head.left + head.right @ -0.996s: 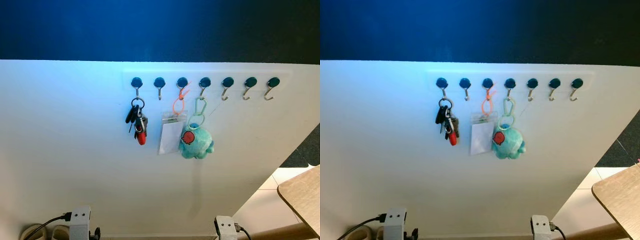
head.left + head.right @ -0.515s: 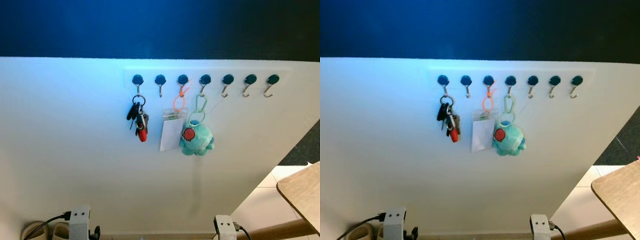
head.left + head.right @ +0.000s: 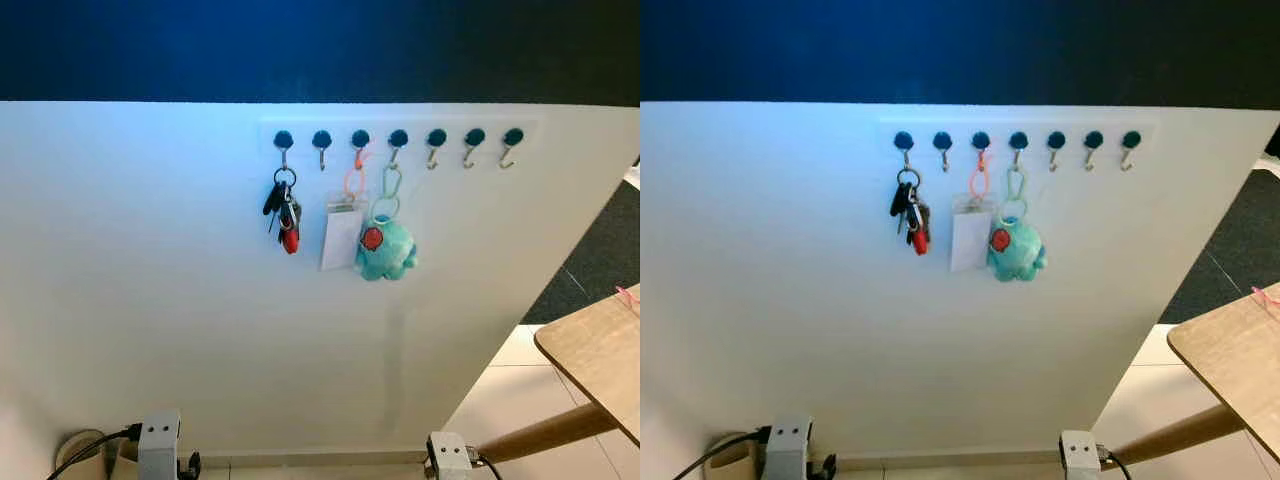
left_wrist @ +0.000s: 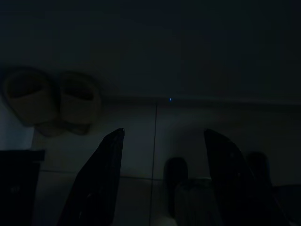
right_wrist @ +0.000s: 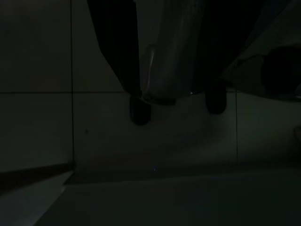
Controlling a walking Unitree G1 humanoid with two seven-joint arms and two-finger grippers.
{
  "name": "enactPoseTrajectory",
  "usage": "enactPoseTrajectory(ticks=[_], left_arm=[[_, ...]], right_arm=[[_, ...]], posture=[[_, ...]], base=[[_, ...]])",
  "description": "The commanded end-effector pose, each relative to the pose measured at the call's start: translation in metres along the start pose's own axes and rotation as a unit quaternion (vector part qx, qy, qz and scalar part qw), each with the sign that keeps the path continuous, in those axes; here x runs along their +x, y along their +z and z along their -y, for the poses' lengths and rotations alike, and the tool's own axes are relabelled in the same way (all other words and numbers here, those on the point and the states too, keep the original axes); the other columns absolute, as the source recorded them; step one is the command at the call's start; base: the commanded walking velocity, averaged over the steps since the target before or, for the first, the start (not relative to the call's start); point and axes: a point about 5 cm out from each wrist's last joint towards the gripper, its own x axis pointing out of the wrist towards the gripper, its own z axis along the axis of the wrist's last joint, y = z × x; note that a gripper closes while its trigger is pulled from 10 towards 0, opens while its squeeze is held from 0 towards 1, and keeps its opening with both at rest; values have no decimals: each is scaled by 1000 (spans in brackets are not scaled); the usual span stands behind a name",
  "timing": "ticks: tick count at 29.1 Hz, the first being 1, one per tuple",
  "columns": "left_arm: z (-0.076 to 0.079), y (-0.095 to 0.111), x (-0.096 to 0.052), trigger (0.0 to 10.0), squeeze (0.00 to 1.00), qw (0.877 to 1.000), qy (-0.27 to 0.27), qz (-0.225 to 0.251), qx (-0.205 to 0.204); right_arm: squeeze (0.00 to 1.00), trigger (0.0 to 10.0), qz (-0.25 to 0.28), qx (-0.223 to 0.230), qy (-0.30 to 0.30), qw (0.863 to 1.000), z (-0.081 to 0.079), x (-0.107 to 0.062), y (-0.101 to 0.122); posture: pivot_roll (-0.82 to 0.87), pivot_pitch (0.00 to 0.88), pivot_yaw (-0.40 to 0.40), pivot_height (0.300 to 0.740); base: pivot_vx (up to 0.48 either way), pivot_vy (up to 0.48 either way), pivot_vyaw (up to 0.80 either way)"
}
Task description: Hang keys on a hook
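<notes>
The keys (image 3: 284, 205) hang by their ring from the first hook (image 3: 284, 142) at the left end of the row on the white wall (image 3: 150, 260), so by my reckoning the hanging is done; a card on an orange loop (image 3: 342, 228) and a teal plush toy (image 3: 386, 247) dangle from the third and fourth hooks just beside them. Both arms hang low near the floor: the left gripper (image 4: 162, 155) has its two black fingers spread apart with nothing between them, pointing down at tiles and a pair of slippers (image 4: 51, 101). The right gripper (image 5: 174, 80) sits in deep shade over the tiles, and I can't tell how far apart its fingers are or whether it grasps anything.
</notes>
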Motion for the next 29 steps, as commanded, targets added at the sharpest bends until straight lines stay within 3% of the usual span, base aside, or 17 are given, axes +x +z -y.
enactPoseTrajectory(ticks=[1,25,29], left_arm=[[3,2,1,10000,0,1000,-6,3,5],[1,9,3,10000,0,1000,-7,12,9],[1,10,3,10000,0,1000,-6,12,10]], right_arm=[[0,10000,-5,4,-3,1000,0,0,-2],[0,10000,3,12,1,1000,-5,2,3],[0,10000,3,13,1,1000,-5,2,3]], posture=[[32,45,-16,740],[40,47,-7,740],[40,47,-5,740]], base=[[-311,0,0],[-311,0,0],[-67,0,0]])
